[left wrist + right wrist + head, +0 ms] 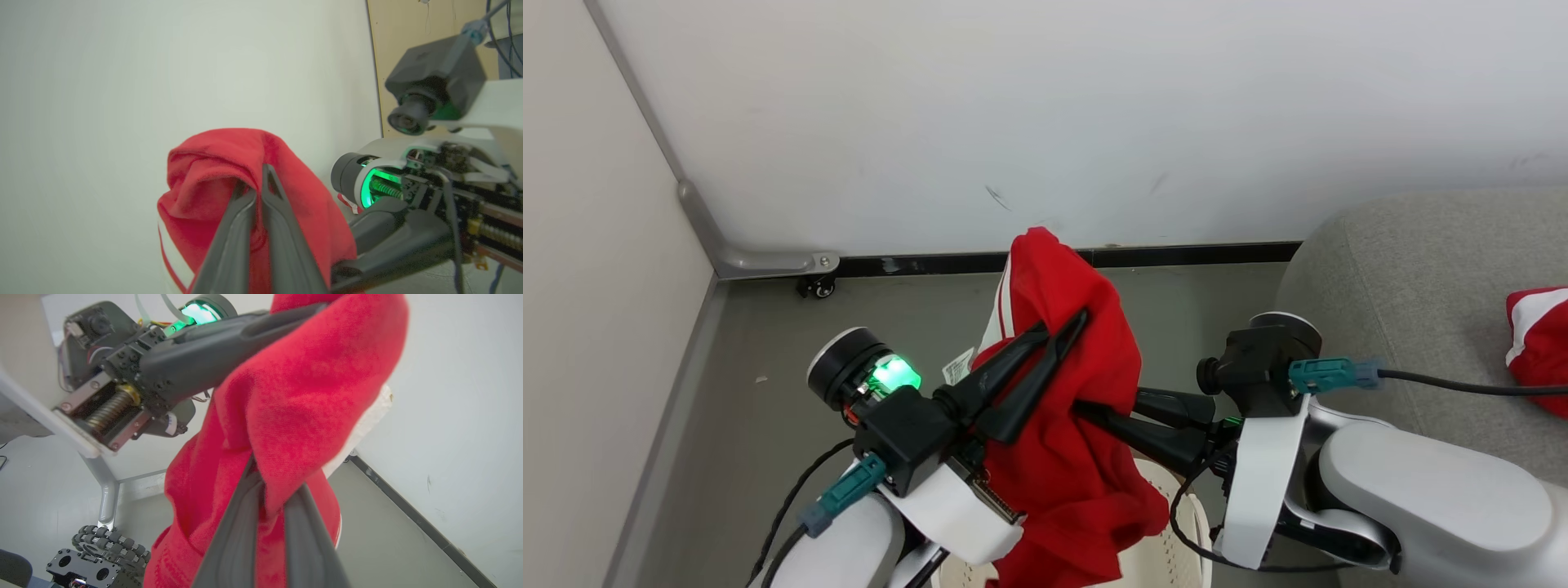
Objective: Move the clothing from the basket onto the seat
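Note:
A red garment [1062, 425] with white stripes and a small white label hangs in the air above the cream-white basket [1176, 539], whose perforated wall shows at the bottom edge. My left gripper [1066, 327] is shut on the garment's upper fold, its fingers [282, 228] pinching the cloth. From the right, my right gripper [1098, 412] reaches into the same garment. Its fingers [233, 539] close on a fold, their tips buried in cloth. The grey seat [1421, 269] is at the right, with a second red-and-white garment [1539, 343] lying on it.
A white wall with a black baseboard [1192, 253] runs close behind. A pale partition stands at the left, with a grey metal foot and caster [817, 286] at its base. Grey floor lies between basket and wall. A wheeled base [102, 555] shows in the right wrist view.

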